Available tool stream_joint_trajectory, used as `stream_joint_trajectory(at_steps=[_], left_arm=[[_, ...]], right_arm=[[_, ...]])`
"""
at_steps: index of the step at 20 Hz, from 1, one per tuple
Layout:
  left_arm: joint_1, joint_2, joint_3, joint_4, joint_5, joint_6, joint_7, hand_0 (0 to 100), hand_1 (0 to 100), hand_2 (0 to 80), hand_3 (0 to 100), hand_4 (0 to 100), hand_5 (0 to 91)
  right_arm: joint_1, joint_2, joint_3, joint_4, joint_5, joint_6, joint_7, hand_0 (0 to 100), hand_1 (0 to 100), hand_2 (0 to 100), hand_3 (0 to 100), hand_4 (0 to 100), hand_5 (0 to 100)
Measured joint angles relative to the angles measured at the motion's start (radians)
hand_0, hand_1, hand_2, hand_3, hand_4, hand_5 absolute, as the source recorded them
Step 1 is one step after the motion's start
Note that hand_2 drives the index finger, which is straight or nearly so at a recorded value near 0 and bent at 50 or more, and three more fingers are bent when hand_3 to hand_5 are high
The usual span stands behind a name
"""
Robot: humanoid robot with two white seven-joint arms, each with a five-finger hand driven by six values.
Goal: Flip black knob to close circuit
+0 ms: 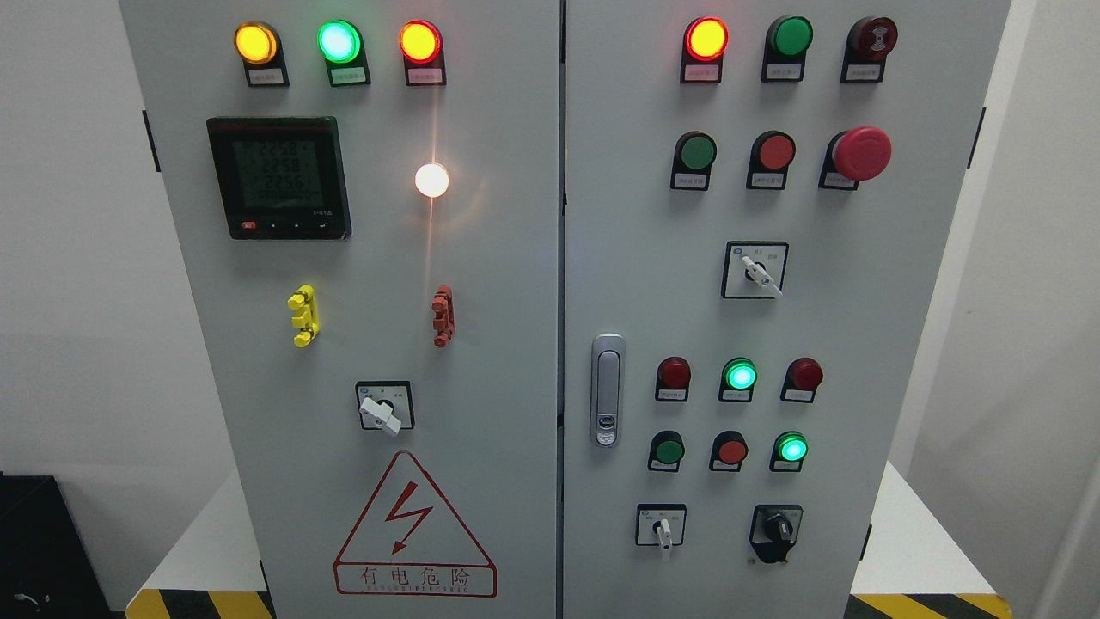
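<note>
The black knob (778, 529) sits on a black plate at the lower right of the grey control cabinet's right door (859, 344). Its handle points roughly upright. To its left is a white selector switch (663, 529) pointing down. Neither of my hands nor arms shows in the head view.
The right door carries red and green indicator lamps and push buttons, a red mushroom stop button (861, 153), a white selector (756, 271) and a door latch (607, 391). The left door has a meter (278, 177), lit lamps, a white selector (383, 407) and a red warning triangle (414, 529).
</note>
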Motion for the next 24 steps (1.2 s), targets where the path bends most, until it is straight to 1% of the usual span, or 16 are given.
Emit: stream_joint_trajectory(at_steps=[9, 11, 14, 17, 19, 24], left_arm=[[0.000, 0.000, 0.000, 0.000, 0.000, 0.000, 0.000, 12, 56, 0.0, 0, 0, 0.0], [0.000, 0.000, 0.000, 0.000, 0.000, 0.000, 0.000, 12, 56, 0.0, 0, 0, 0.0], [0.000, 0.000, 0.000, 0.000, 0.000, 0.000, 0.000, 12, 56, 0.0, 0, 0, 0.0], [0.000, 0.000, 0.000, 0.000, 0.000, 0.000, 0.000, 12, 56, 0.0, 0, 0, 0.0], [0.000, 0.000, 0.000, 0.000, 0.000, 0.000, 0.000, 12, 56, 0.0, 0, 0, 0.0], [0.000, 0.000, 0.000, 0.000, 0.000, 0.000, 0.000, 12, 56, 0.0, 0, 0, 0.0]], right_arm=[[0.001, 0.005, 0.002, -0.006, 0.000, 0.002, -0.002, 0, 9, 0, 0, 0, 0], [0.004, 0.008, 0.010, -0.016, 0.000, 0.013, -0.002, 0, 10, 0, 0, 0, 0], [0.015, 0.008, 0.019, -0.048, 0.004, 0.055, -0.009, 0, 10, 0, 0, 0, 0], [0.023, 0.007, 0.027, -0.115, 0.050, 0.099, -0.019, 0, 10, 0, 0, 0, 0], [0.028, 0.005, 0.031, -0.163, 0.098, 0.113, -0.032, 0, 10, 0, 0, 0, 0], [0.038, 0.000, 0.039, -0.320, 0.257, 0.181, -0.042, 0, 10, 0, 0, 0, 0]])
